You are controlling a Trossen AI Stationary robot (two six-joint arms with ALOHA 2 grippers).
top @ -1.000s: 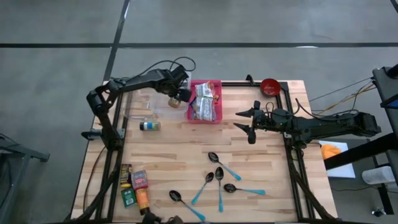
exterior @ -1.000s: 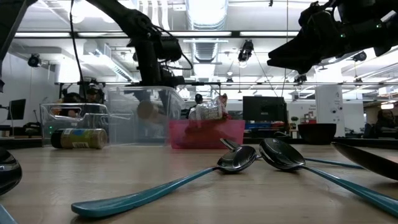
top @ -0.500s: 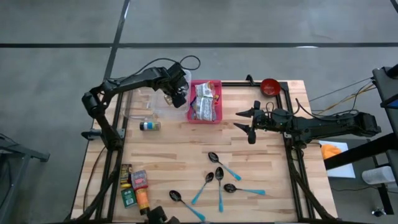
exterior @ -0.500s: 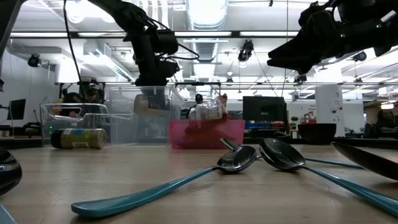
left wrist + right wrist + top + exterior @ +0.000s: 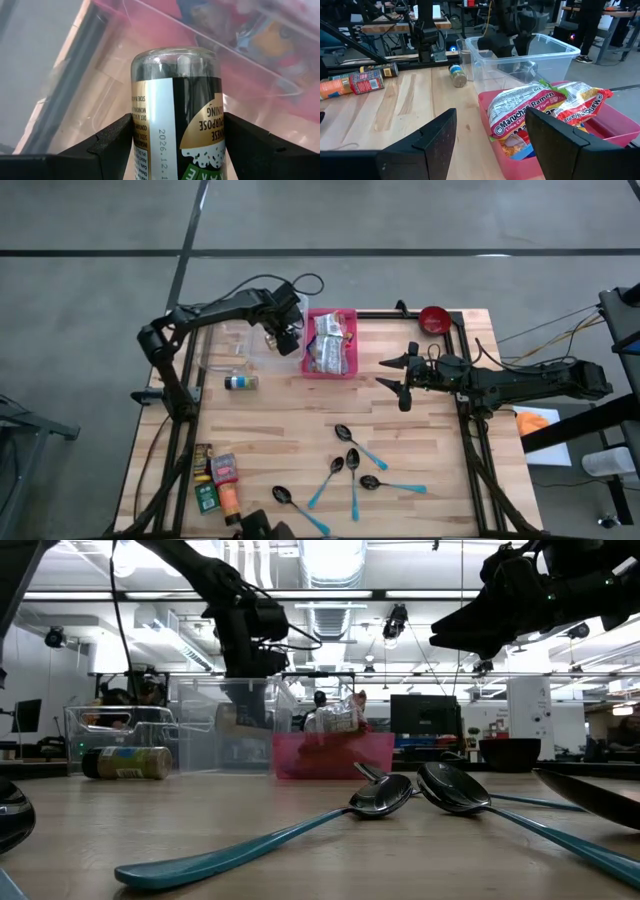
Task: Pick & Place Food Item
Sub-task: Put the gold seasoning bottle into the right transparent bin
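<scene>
End effector on the left (image 5: 175, 145) pinches a small jar (image 5: 176, 100) by its round sides over the clear bin (image 5: 262, 348) at the desk's far edge; it looks hard, smooth and slippery.

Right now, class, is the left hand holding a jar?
Yes: in the left wrist view the left hand has its fingers clamped on both sides of a jar.
</scene>
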